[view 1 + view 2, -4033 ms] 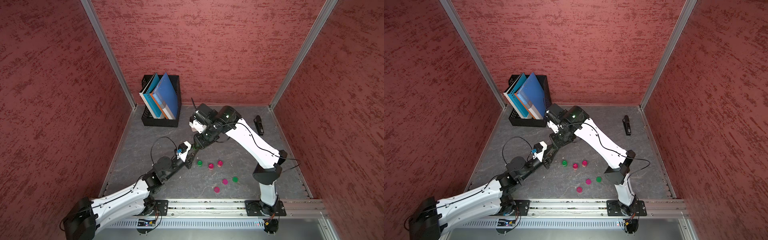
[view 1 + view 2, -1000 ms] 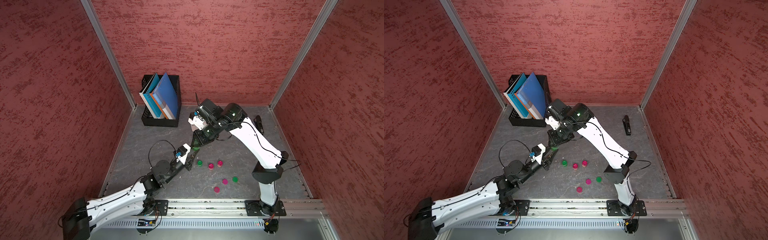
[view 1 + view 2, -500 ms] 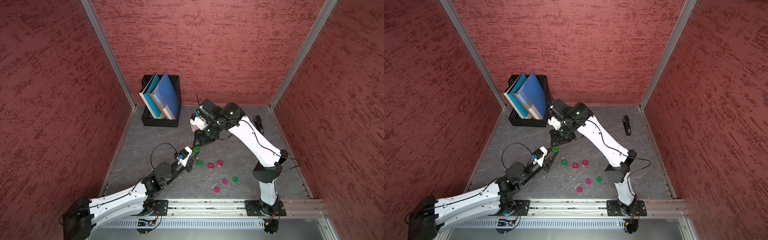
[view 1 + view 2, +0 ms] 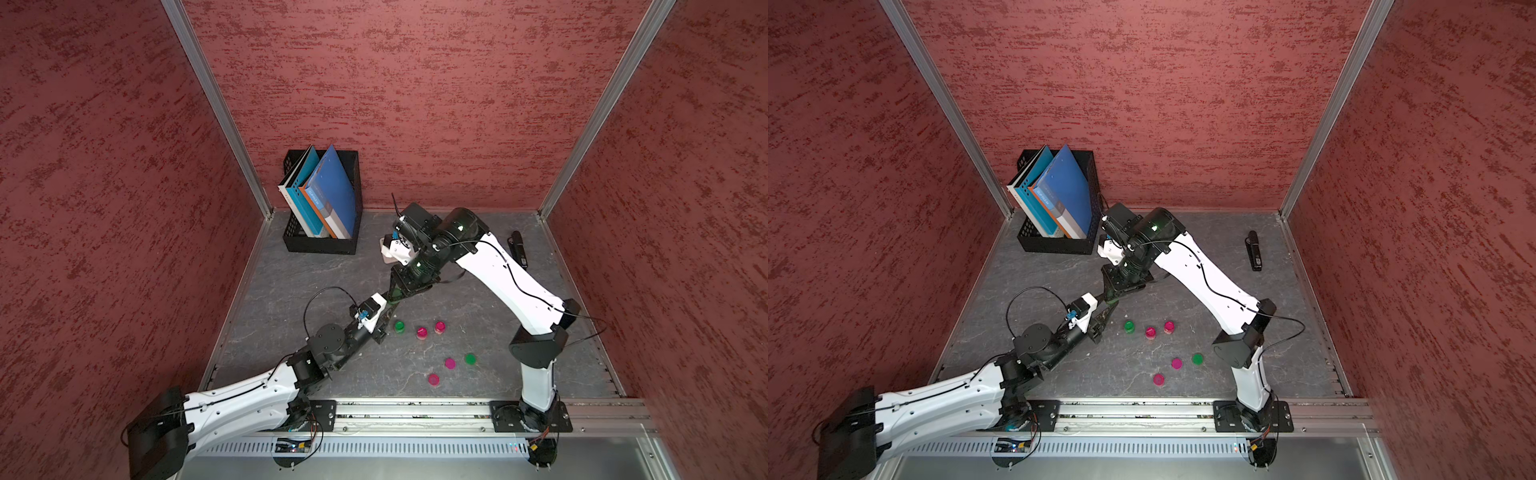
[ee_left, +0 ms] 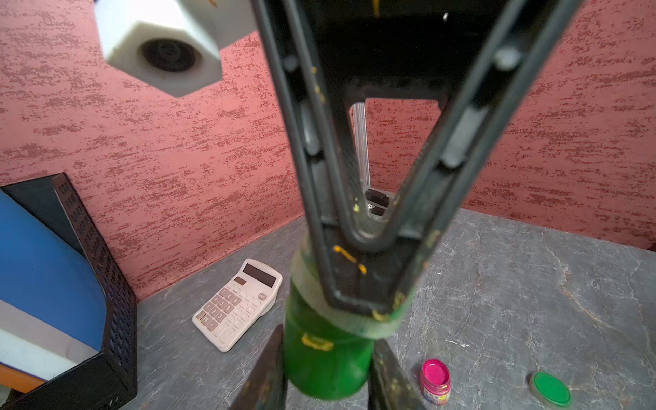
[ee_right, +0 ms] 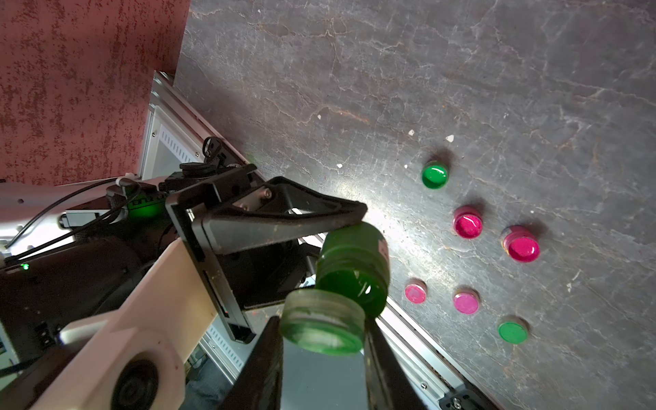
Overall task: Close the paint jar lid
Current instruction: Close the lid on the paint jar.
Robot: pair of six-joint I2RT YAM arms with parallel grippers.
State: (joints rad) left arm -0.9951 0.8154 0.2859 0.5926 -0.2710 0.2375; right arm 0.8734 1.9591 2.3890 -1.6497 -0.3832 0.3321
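The left gripper (image 5: pixel 326 369) is clenched on the body of the green paint jar (image 5: pixel 321 351), holding it clear of the table (image 6: pixel 497 88) with the mouth facing the right gripper (image 6: pixel 321 330); this apparently braces it against turning. The right gripper grasps the green lid (image 6: pixel 319 317), which sits tilted at the jar mouth, not yet squarely seated.

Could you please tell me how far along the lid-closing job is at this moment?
Done: the left hand holds the green paint jar aloft, and the right hand grips a green-stained lid. In hand: the lid is tilted against the jar's mouth, which shows partly open in the right wrist view, so it is not seated. Left: square the lid on the mouth and twist it shut.
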